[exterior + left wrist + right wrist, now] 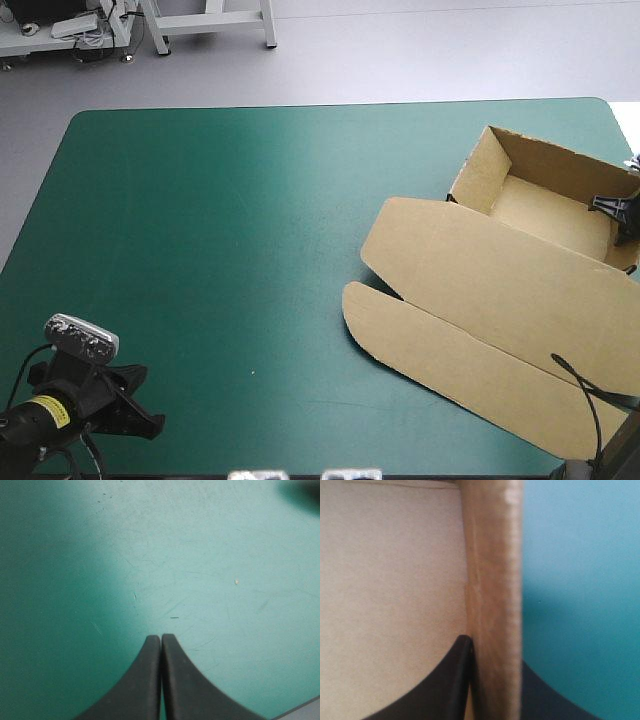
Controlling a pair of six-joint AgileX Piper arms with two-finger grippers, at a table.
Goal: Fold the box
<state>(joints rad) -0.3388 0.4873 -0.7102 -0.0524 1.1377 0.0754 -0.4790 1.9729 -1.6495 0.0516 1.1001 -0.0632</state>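
Cardboard takes up the right side of the table. We see the brown box (480, 300) as an open tray with its walls raised near the far right corner. Its lid is spread flat on the teal-green cover (220, 250) and reaches toward the near edge. Our right gripper (618, 212) sits at the tray's right-hand wall, close to the table's right edge. In its wrist view the black fingers (447, 680) are all but closed on that wall, one inside the tray against the pale board and the other outside, over the cover. Our left gripper (140, 405) is by the table's near left corner, well apart from the box. Its fingers are pressed together into one pointed arch above the cover. A tiny pale speck (236, 582) lies on the cover ahead of it.
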